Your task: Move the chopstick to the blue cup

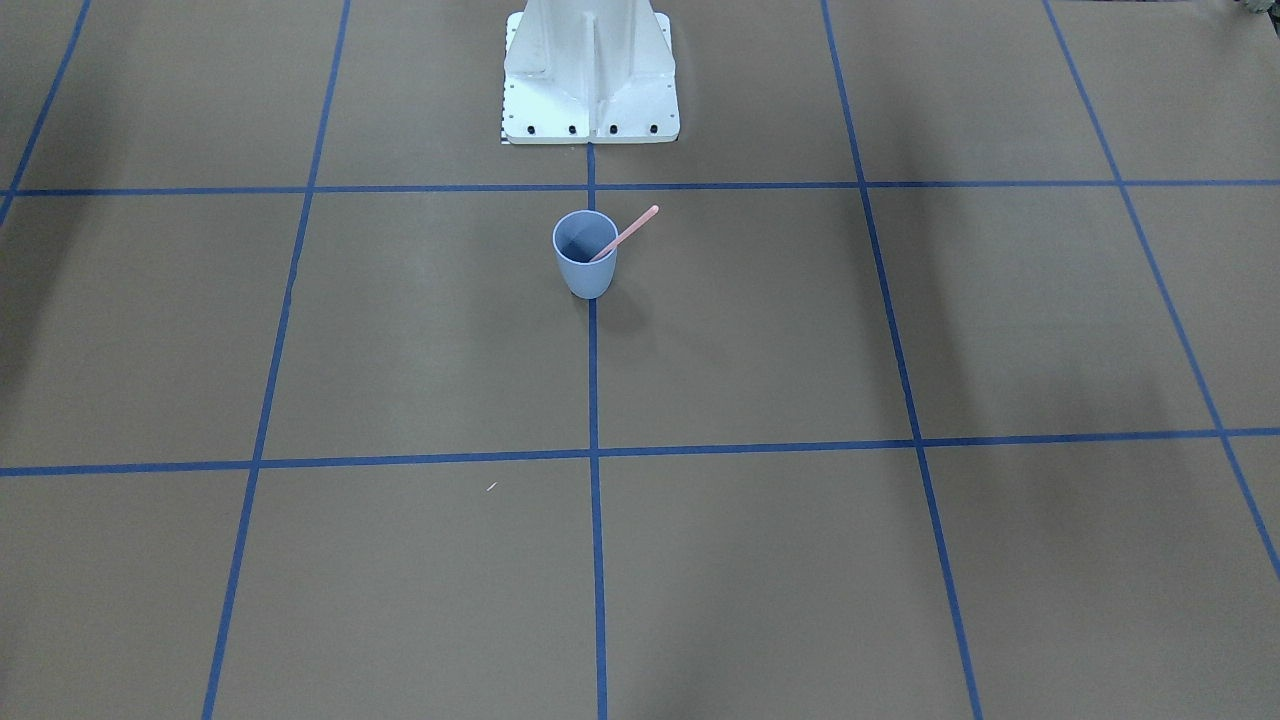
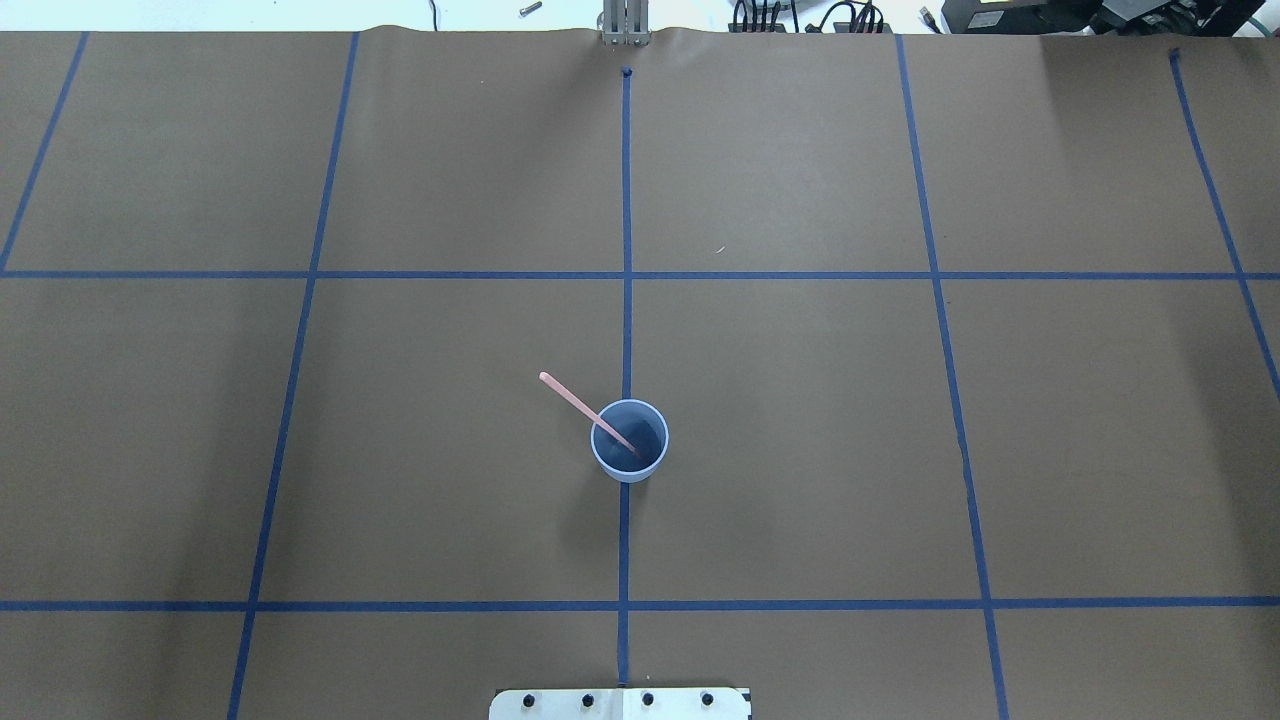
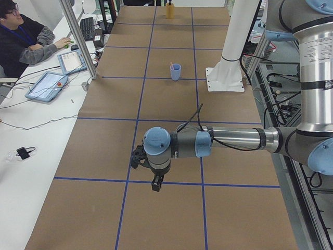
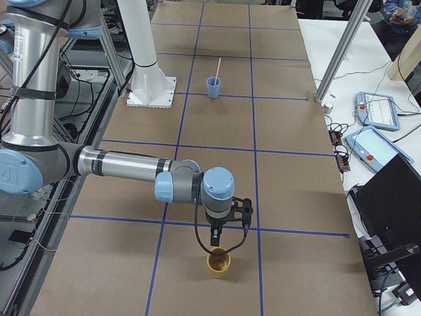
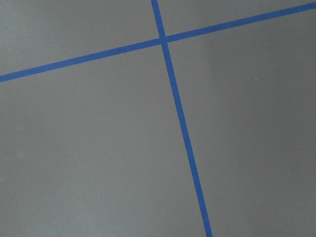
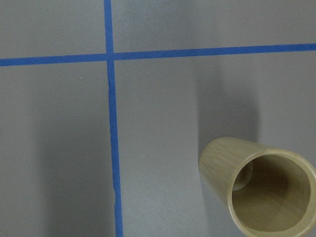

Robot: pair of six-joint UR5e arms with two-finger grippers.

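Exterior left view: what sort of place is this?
Probably a robotics lab: a table gridded with blue tape, the left arm over it, and a person beside control tablets.

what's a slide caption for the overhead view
Pink chopstick leans inside the upright blue cup on the gridded table.

Upright blue cup [image 1: 586, 272] near middle of desk, pale pink chopstick [image 1: 632, 230] inside, tilted against rim, top protruding

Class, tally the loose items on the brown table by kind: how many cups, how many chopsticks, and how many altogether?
Cups: 2 (the blue cup and a tan cup)
Chopsticks: 1 (the chopstick, leaning inside the blue cup)
Total: 3
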